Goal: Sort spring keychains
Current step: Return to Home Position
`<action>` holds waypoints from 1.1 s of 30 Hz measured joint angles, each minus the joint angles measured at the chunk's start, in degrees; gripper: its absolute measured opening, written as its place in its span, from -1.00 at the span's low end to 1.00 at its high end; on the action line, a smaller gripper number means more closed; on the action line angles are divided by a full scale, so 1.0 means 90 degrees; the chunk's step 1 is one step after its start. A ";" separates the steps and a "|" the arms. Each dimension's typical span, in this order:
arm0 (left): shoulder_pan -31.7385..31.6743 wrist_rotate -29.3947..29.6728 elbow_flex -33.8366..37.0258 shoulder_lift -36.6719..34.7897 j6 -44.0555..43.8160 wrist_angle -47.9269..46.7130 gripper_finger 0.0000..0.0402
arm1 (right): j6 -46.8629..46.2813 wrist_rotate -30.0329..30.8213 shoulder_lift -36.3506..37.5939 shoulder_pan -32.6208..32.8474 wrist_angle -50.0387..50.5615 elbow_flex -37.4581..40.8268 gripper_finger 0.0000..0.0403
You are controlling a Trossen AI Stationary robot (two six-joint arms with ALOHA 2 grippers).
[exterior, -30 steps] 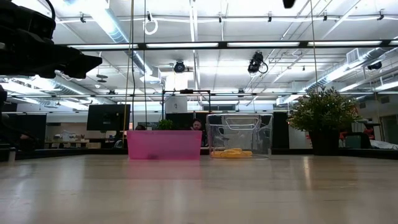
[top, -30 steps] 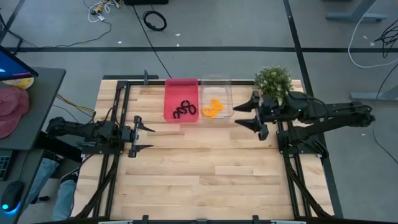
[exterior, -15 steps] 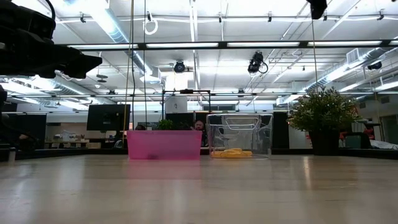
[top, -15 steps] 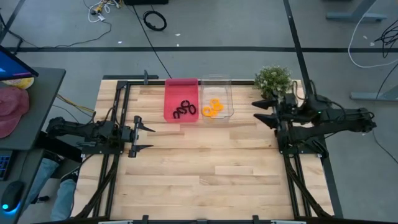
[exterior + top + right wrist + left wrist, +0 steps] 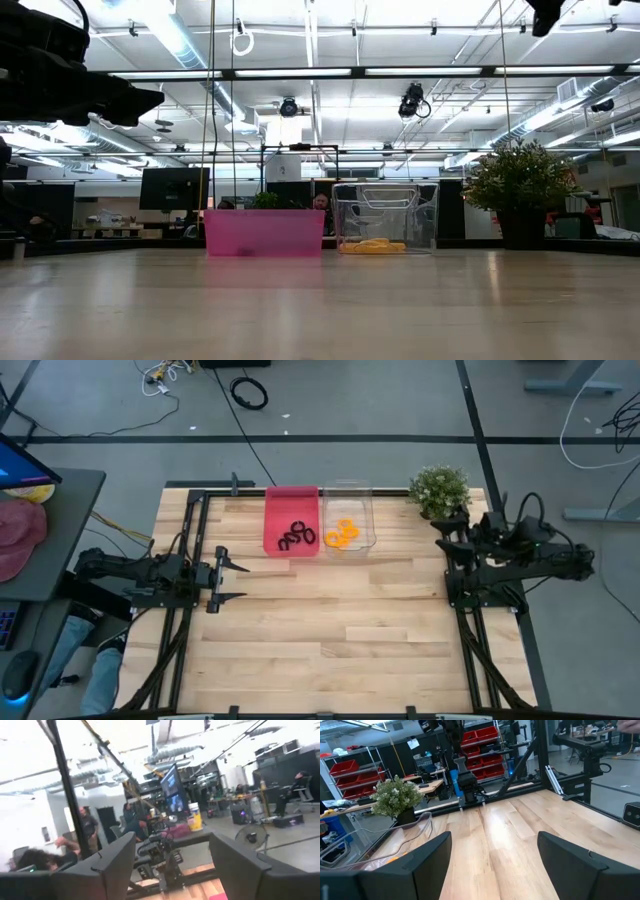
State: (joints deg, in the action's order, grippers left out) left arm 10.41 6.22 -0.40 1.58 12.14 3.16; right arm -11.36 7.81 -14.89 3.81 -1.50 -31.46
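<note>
Two bins: a red bin (image 5: pixel 280 505) and a clear bin (image 5: pixel 348 500) stand side by side at the far edge of the wooden table (image 5: pixel 330 640), the red one on the left.
Black spring keychains (image 5: pixel 296 536): several lie bunched in the near half of the red bin; their exact number cannot be told.
Orange spring keychains (image 5: pixel 342 533): a small heap on the floor of the clear bin, near its left wall; from table height they show as a low yellow-orange pile (image 5: pixel 372 245) through the clear wall.
Left gripper (image 5: pixel 243 582): at the left edge of the table, about halfway between near and far, pointing right toward the table's middle. Its fingers (image 5: pixel 430 865) are spread wide with nothing between them, only bare wood beyond.
Right gripper (image 5: pixel 445 532): at the right edge of the table, just on the near side of the plant, pointing left. Its fingers (image 5: pixel 115 865) are likewise parted and empty.
Potted plant (image 5: pixel 440 488): at the far right corner of the table, to the right of the clear bin and apart from it.
Off the table: a pink cap (image 5: pixel 15 535) lies on a desk to the left, a person's leg (image 5: pixel 100 675) shows at the near left, and a black cable coil (image 5: pixel 250 392) lies on the floor beyond the far edge.
Room: several people (image 5: pixel 90 827) show in the right wrist view beyond the table.
</note>
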 joint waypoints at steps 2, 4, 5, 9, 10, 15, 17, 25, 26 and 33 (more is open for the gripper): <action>0.0000 0.0000 -0.0001 0.0000 0.0000 -0.0002 0.49 | -0.0004 0.0178 0.0192 0.0000 -0.0003 0.0089 0.28; 0.0000 0.0000 -0.0001 0.0000 0.0000 -0.0002 0.49 | 0.0002 0.0262 0.0374 0.0000 -0.0008 0.0189 0.28; 0.0000 0.0000 0.0000 0.0000 0.0002 0.0000 0.49 | 0.0011 0.0268 0.0466 -0.0002 -0.0004 0.0243 0.28; 0.0000 0.0000 -0.0002 0.0000 0.0000 -0.0001 0.49 | 0.0044 0.0272 0.0833 -0.0002 -0.0048 0.0402 0.28; 0.0000 0.0000 -0.0001 0.0000 0.0000 -0.0001 0.49 | 0.0049 0.0270 0.0927 -0.0002 -0.0047 0.0441 0.28; 0.0000 0.0000 -0.0002 0.0000 0.0000 0.0000 0.49 | 0.0079 0.0257 0.1332 -0.0002 -0.0048 0.0596 0.28; 0.0000 0.0000 -0.0001 0.0000 0.0000 -0.0002 0.49 | 0.0107 0.0255 0.1460 -0.0002 -0.0045 0.0654 0.28; 0.0000 0.0000 0.0000 0.0000 0.0000 -0.0002 0.49 | 0.0152 0.0243 0.1651 -0.0002 -0.0212 0.0799 0.28; 0.0000 0.0000 0.0000 0.0000 0.0000 0.0000 0.49 | 0.0163 0.0243 0.1651 -0.0002 -0.0229 0.0800 0.28; 0.0000 0.0000 0.0000 0.0000 0.0002 0.0000 0.49 | 0.0384 0.0231 0.1653 -0.0002 -0.0758 0.1097 0.28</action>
State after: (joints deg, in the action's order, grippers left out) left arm 10.41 6.22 -0.40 1.58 12.16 3.16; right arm -7.90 9.89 -0.01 3.79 -8.33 -21.59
